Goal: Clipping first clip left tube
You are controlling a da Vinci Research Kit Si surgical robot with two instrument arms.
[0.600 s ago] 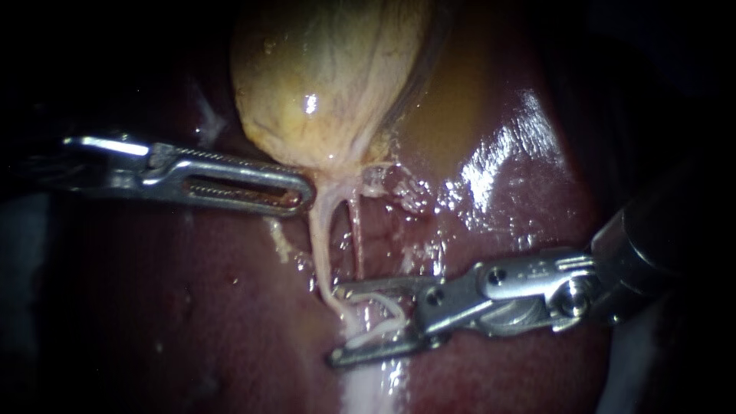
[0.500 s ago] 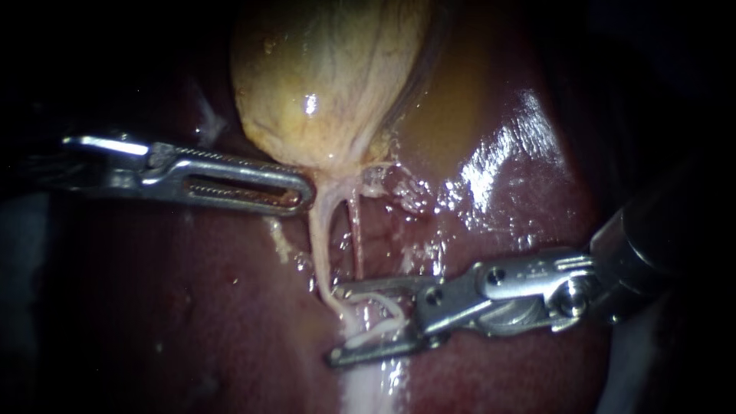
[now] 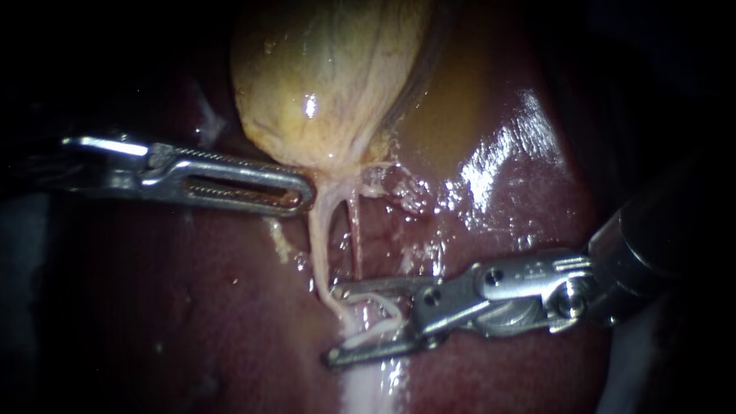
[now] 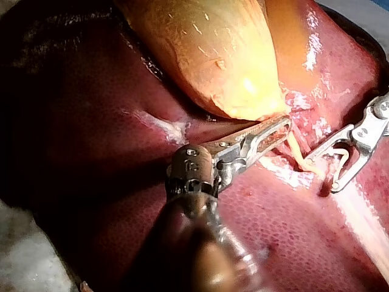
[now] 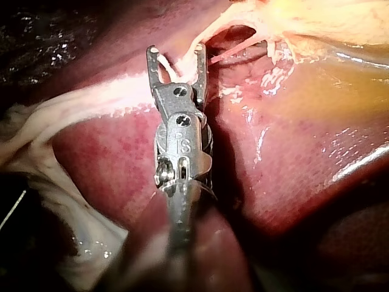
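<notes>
The yellow gallbladder lies on the dark red liver. Two tubes run down from its neck: a pale left tube and a thin reddish right tube. My right instrument has its jaws open around the left tube's lower end, with a white clip lying between them. In the right wrist view the pale tube crosses between that instrument's jaws. My left instrument is shut on the gallbladder's neck. In the left wrist view its tip sits under the gallbladder.
Frayed white tissue hangs beside the neck to the right of the tubes. A pale band of tissue runs down from under the right instrument's jaws. Wet glare marks the liver at the right.
My right instrument has edged slightly leftward across the left tube, jaws still open. The left instrument has not moved.
</notes>
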